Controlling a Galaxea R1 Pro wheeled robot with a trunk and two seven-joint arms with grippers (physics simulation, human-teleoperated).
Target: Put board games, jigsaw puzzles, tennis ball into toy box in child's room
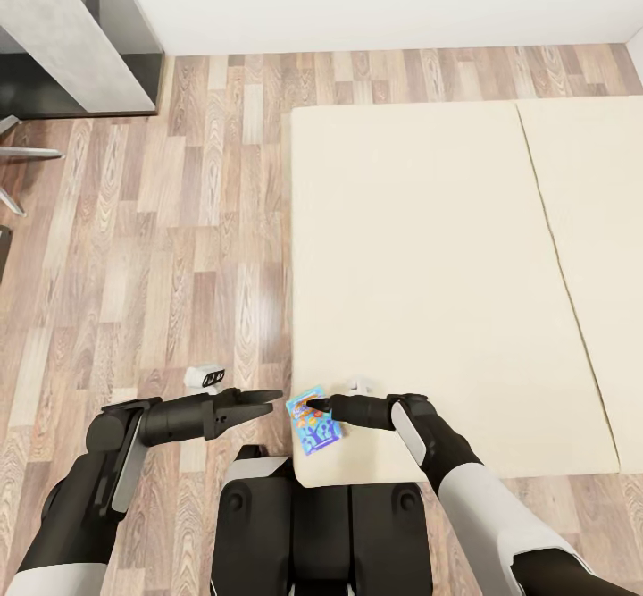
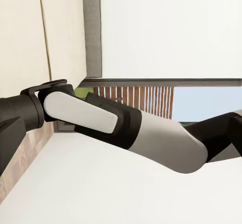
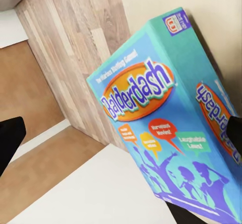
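One blue board game [image 1: 314,421] sits at the near left corner of the bed [image 1: 429,274], at about 6 o'clock in the head view, tilted with one corner over the mattress's left edge. In the right wrist view the box [image 3: 166,123] reads "Balderdash" in an orange oval, with purple silhouettes below; its printed face and one side panel both show, as the camera sees it at a slant, but it lies face-up. The right claw [image 1: 323,408] reaches in from 3 o'clock and its dark tip touches the box's right side; dark finger shapes [image 3: 233,136] frame the box in the wrist picture, but whether they press it or merely flank it cannot be told.

The left claw [image 1: 259,402] hovers over the wooden floor [image 1: 179,247] just left of the box, at 9 o'clock from it, its fingers spread open with nothing between them.

Beyond the box the cream mattress lies bare toward 12 and 2 o'clock, a seam splitting it at the right. Left of the bed's edge runs a broad strip of plank floor up to the white wall. A grey tabletop's end [image 1: 62,24] stands at 10 o'clock, well apart.
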